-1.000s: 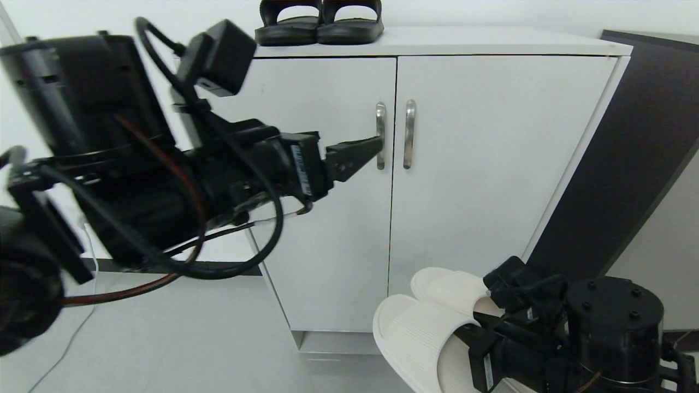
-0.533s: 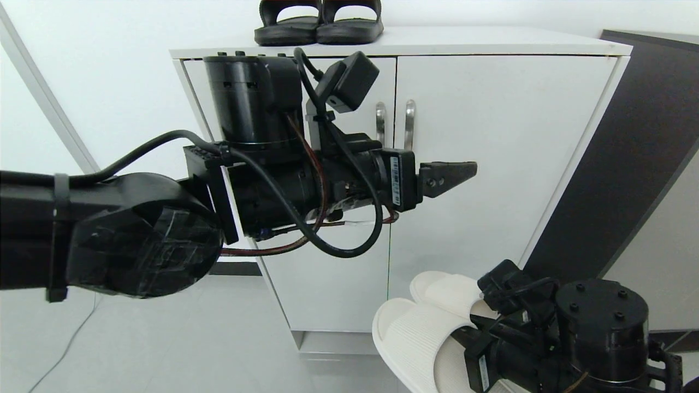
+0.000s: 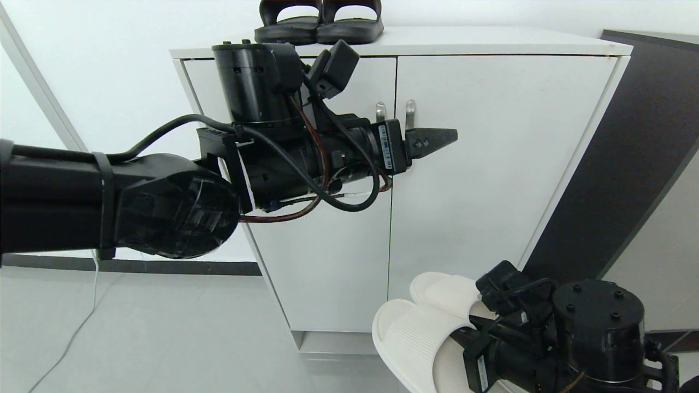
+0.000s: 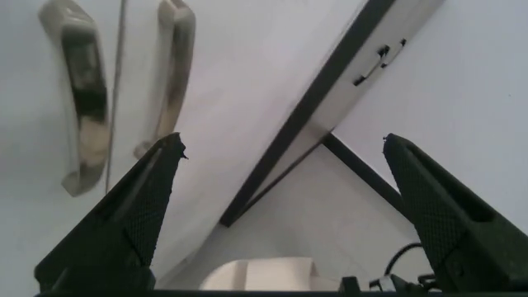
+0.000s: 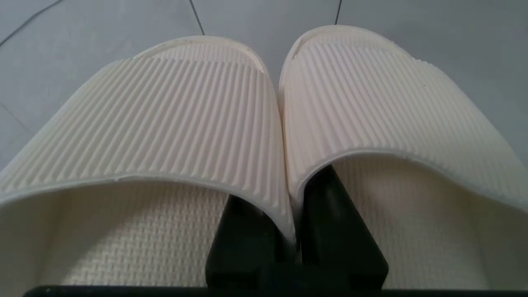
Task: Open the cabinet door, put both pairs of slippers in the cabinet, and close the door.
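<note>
Left gripper (image 3: 443,137) has swung off the left handle (image 3: 380,111), crossed the doors, and now sits about as high as before, just beside the right handle (image 3: 410,107), its jaws spread wide apart. Both doors of the cabinet (image 3: 491,164) are shut. Black slippers (image 3: 319,24) sit on its top. Low down by the cabinet's foot, the right gripper (image 5: 295,221) is clenched on the white slippers (image 3: 420,333).
</note>
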You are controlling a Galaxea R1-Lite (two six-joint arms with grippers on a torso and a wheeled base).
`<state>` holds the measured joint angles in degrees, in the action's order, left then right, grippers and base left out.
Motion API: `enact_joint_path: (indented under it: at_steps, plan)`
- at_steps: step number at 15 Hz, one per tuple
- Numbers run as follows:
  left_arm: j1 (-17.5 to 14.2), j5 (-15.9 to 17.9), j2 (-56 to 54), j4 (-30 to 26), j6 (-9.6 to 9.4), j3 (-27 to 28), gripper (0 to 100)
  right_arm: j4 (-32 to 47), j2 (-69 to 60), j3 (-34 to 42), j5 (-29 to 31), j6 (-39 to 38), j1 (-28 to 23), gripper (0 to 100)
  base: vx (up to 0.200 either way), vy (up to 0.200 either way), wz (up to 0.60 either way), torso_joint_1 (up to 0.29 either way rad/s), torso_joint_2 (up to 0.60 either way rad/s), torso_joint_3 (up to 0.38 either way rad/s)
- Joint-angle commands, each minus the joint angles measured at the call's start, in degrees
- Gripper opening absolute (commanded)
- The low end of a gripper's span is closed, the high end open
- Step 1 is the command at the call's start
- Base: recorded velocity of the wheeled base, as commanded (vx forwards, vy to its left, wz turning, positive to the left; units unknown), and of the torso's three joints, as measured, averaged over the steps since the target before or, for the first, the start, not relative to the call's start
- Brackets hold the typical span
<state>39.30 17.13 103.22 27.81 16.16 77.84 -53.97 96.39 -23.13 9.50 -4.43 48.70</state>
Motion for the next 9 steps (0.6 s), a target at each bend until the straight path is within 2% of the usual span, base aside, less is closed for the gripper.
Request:
enact_joint_path:
  at_steps: [1, 3, 9]
  plan:
    - [-0.28, -0.69, 1.02, -0.03, -0.08, 1.18, 100, 0.00, 0.11, 0.01, 0.00, 0.03, -0.01, 0, 0.000, 0.000, 0.00, 0.000, 0.00, 0.000]
    - [-0.81, -2.71, 2.51, -0.12, -0.34, 2.58, 100, 0.00, -0.24, 0.10, 0.08, 0.03, -0.10, 0, 0.000, 0.000, 0.00, 0.000, 0.00, 0.000]
    - [-2.39, -2.71, 7.35, -0.30, -0.26, 7.77, 100, -0.35, -0.94, 0.36, 0.08, 0.21, -0.01, 0, 0.000, 0.000, 0.00, 0.000, 0.00, 0.000]
